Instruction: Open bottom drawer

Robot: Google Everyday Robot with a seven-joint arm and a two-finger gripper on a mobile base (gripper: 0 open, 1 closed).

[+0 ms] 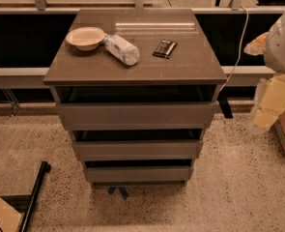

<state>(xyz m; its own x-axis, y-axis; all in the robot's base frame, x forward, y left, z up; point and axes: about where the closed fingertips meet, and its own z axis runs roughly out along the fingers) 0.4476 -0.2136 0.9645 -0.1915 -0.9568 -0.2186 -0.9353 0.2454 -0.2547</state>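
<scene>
step: approach | gripper [270, 105] at right edge, well apart from bottom drawer [138, 174]; grip state: open, empty | advice: catch handleless front's top lip below middle drawer [137, 150], pull straight outward

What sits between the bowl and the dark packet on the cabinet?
Camera view: a plastic bottle on its side. The gripper is at the right edge, apart from the bottom drawer.
</scene>
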